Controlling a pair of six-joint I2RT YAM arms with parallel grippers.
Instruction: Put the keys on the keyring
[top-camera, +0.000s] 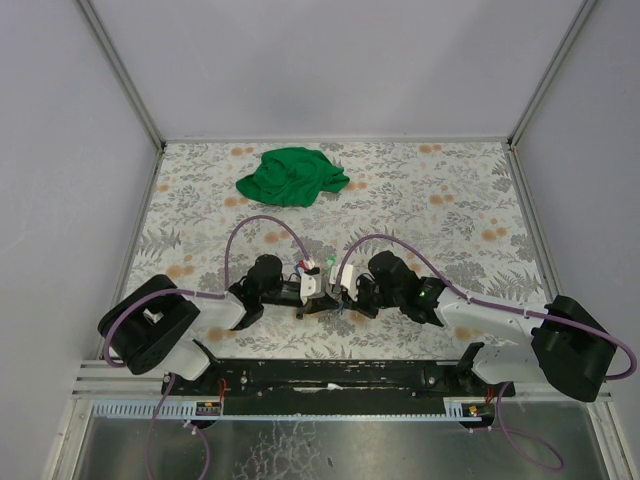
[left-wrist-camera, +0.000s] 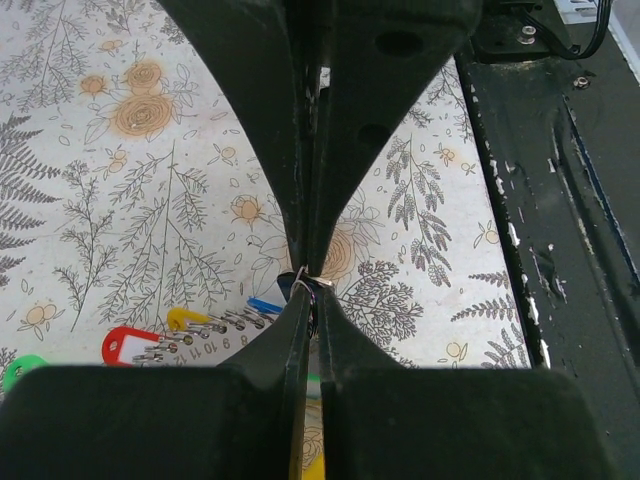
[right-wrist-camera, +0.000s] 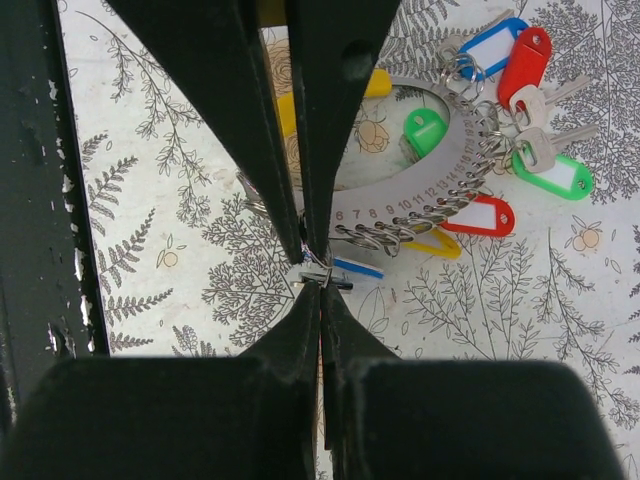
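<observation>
Near the front edge of the worktop (left-wrist-camera: 100, 200) the two hands meet tip to tip. The left hand (left-wrist-camera: 308, 285) has its fingers pressed together, and so does the right hand (right-wrist-camera: 318, 272). Each one pinches the same tiny metal bit (right-wrist-camera: 322, 279) at its very tip. It is too small to tell if it is a little loop or the end of a key.

The keyring (right-wrist-camera: 385, 198) is a grey ring with numbers on it. It lies flat on the worktop, just beside the pinched tips. In the right wrist view it sits up and to the right of them. The keys (right-wrist-camera: 548, 172) with their bright tags fan out around the ring, some of them on the side near the hands. One blue key (right-wrist-camera: 356, 268) is held up at the tips, hanging from the pinched bit. Its long side runs across the line of the fingers, not along it.

I think the next move turns on that small gap between the pinched bit and the ring. Both hands are about as near as each other, but the right hand's view shows the ring and the keys best.
</observation>
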